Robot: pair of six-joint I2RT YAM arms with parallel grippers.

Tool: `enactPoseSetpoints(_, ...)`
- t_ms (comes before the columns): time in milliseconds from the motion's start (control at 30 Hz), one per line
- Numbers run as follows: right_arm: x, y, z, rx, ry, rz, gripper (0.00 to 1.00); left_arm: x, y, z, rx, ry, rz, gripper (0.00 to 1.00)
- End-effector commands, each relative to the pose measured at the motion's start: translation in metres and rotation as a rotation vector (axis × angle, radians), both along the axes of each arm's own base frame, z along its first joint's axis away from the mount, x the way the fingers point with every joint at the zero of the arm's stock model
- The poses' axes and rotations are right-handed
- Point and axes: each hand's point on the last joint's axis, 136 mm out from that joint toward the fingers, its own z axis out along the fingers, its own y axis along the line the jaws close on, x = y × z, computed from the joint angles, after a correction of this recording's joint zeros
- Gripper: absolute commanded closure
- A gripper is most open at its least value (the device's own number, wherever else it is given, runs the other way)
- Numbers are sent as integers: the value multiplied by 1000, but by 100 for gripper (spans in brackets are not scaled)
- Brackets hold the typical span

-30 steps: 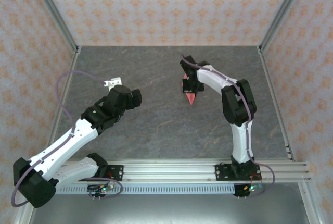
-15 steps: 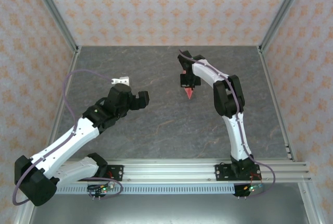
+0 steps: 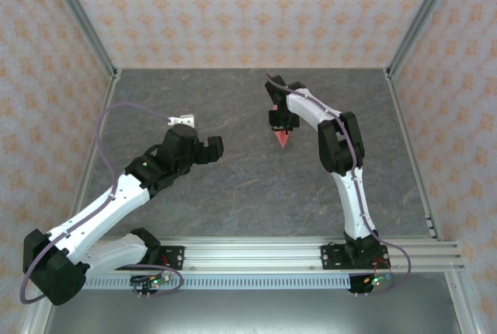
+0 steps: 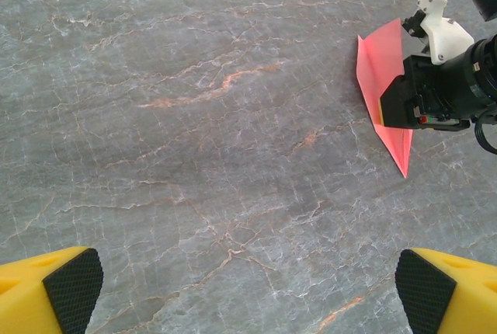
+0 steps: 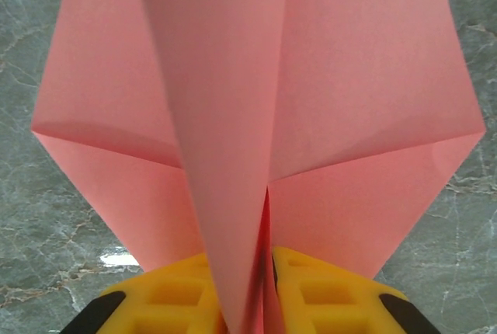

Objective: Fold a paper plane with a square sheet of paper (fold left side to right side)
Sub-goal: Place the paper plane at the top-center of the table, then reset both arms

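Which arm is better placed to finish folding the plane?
Right. The right hand is opening on the plane along its centre crease. The left hand hangs open over the table, well apart from the paper.

Top of paper plane (image 5: 233,78) off-frame

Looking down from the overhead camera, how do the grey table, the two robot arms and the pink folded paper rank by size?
1. Table, by far the largest.
2. Left arm and right arm: they look much alike, so I won't rank one over the other.
3. Paper plane, a small pink point, partly hidden.
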Motion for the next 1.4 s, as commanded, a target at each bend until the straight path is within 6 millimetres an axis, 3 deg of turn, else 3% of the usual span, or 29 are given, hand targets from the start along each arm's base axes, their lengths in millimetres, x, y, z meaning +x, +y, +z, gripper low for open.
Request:
enactPoseSetpoints(0,-8,-5,13,-39,11,20,76,6,-2,14,-5,-35,-3,1)
enactPoseSetpoints(200,-9,-5,25,-56,-9,39,74,10,-1,13,14,-30,1,1)
enactPoseSetpoints(433,-10,-7,52,-77,-53,51,66,14,7,9,69,7,58,1)
enactPoseSetpoints(633,-25,-19,91,-114,-92,71,54,25,10,5,75,47,81,0)
enactPoseSetpoints(767,-40,-34,128,-127,-170,70,45,34,25,3,41,62,137,0)
enactPoseSetpoints(933,-51,-71,183,-90,-418,7,26,46,73,18,90,-3,290,0)
enactPoseSetpoints(1067,-56,-128,206,-115,-661,-160,2,47,132,31,250,-120,524,0)
enactPoseSetpoints(1167,-63,-169,197,-134,-771,-290,0,42,164,35,392,-218,671,0)
enactPoseSetpoints(1267,-70,-209,163,-145,-801,-404,0,41,174,25,511,-254,689,0)
enactPoseSetpoints(1367,-79,-245,125,-170,-824,-518,0,42,183,1,577,-207,680,0)
